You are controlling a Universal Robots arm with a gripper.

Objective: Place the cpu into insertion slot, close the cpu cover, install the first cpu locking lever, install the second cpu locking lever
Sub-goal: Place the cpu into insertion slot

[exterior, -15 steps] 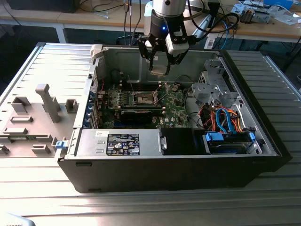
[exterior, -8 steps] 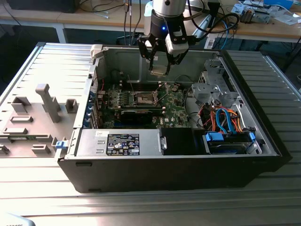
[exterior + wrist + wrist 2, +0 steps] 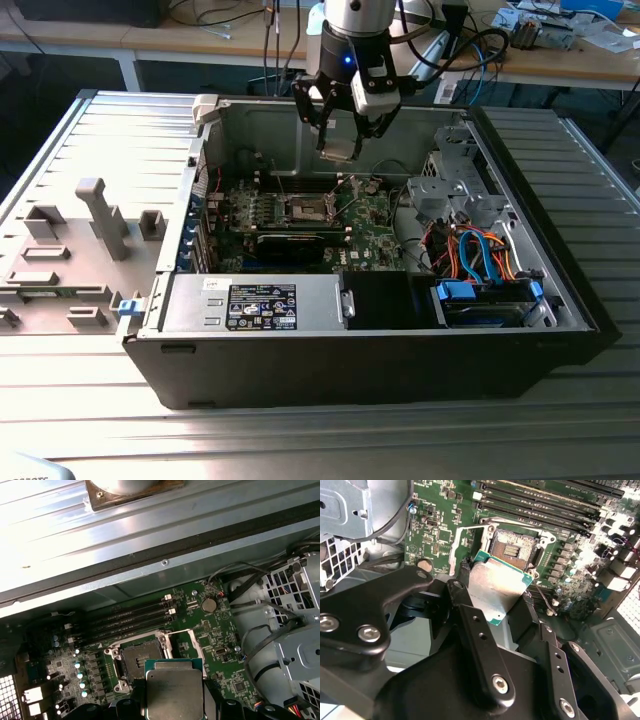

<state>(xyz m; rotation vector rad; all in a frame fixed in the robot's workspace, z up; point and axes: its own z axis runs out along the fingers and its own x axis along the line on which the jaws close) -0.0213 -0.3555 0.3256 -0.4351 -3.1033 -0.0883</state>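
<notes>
Exterior view: gripper point(image 3: 340, 143) holds cpu point(image 3: 339, 153), seemingly over socket point(image 3: 307, 209).

Exterior view's from up high, set back, looking down into the open computer case point(image 3: 400, 330) mid-frame. Both wrist views hang close over the motherboard point(image 3: 210, 625), sharing the socket point(image 3: 512, 545).

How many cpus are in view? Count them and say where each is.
1. The cpu is clamped in the gripper, held above the empty insertion slot on the motherboard. Others could be hidden elsewhere in the case.
</notes>
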